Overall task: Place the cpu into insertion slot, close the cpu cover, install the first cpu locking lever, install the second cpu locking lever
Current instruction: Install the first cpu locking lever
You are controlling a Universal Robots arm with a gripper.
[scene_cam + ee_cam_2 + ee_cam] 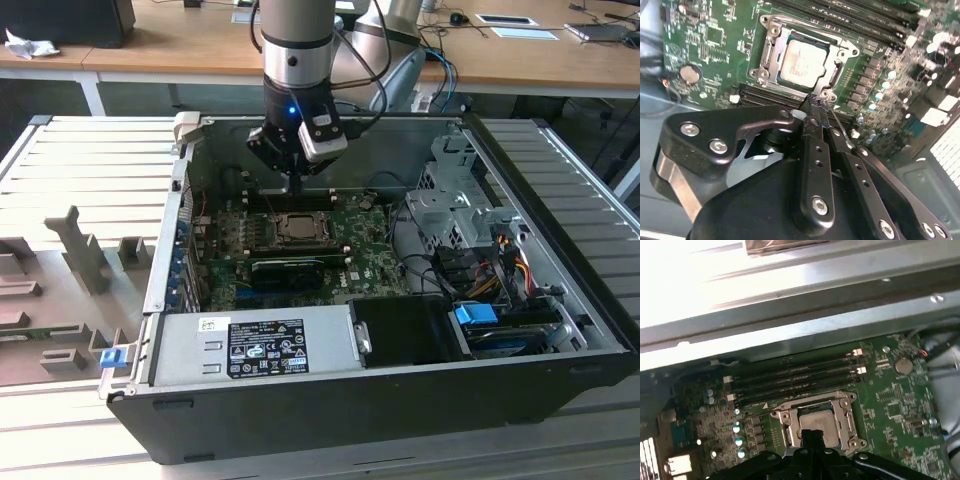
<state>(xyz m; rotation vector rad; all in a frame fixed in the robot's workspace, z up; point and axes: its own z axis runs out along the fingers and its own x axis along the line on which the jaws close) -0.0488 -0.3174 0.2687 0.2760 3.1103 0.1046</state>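
Table (80, 150): grey, slatted, carrying the whole lot. Computer case (380, 415): black, lying open on the table. Power supply (190, 355): silvery box along the case's near wall in the exterior view. Green board (375, 270): flat in the case floor, with long black slots beside the socket. My gripper (816, 102): black, hanging over the board, with the jaws pressed together and nothing visibly between them; their tips are in the air, several cm above the board. Insertion slot (767, 22): square and metal-rimmed, near the middle of the board. Cpu cover (771, 56): silvery frame, lying down flat over the slot. Cpu (802, 62): pale metal square, seated in the slot and showing through the cover's opening. Thin metal rod (840, 125): running just beside my fingers (812, 150), possibly a locking lever. Progress, as I judge it: chip placed and cover closed; the work is now at the levers, and whether either is latched I cannot tell. Label (268, 347): black-and-white printed sticker on the power supply, its text too small to make out; the faint marks on the cpu top are likewise unreadable.
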